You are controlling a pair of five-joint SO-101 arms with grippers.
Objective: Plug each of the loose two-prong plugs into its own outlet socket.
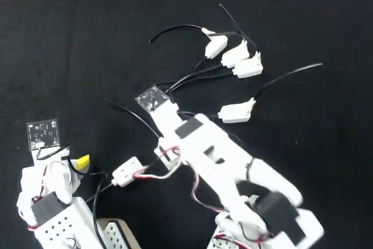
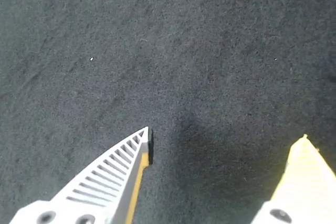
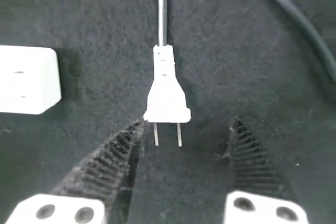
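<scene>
A loose white two-prong plug (image 3: 167, 98) lies flat on the black cloth, its prongs towards my right gripper (image 3: 187, 124). That gripper is open, one dark finger on each side of the prongs, touching nothing. A white outlet socket (image 3: 26, 80) sits just beside the plug; from above it shows as a small white block (image 1: 127, 171) left of the right arm (image 1: 204, 150), which covers the plug. My left gripper (image 2: 226, 132) hangs open over bare cloth at the near left, its yellow fingertip (image 1: 83, 160) showing from above.
Several white plug and socket pieces (image 1: 236, 55) with black cords lie at the back centre, and another (image 1: 236, 112) sits right of the right arm. Black cords (image 1: 192, 74) cross the middle. Red and white arm wires (image 1: 157, 170) trail beside the near socket.
</scene>
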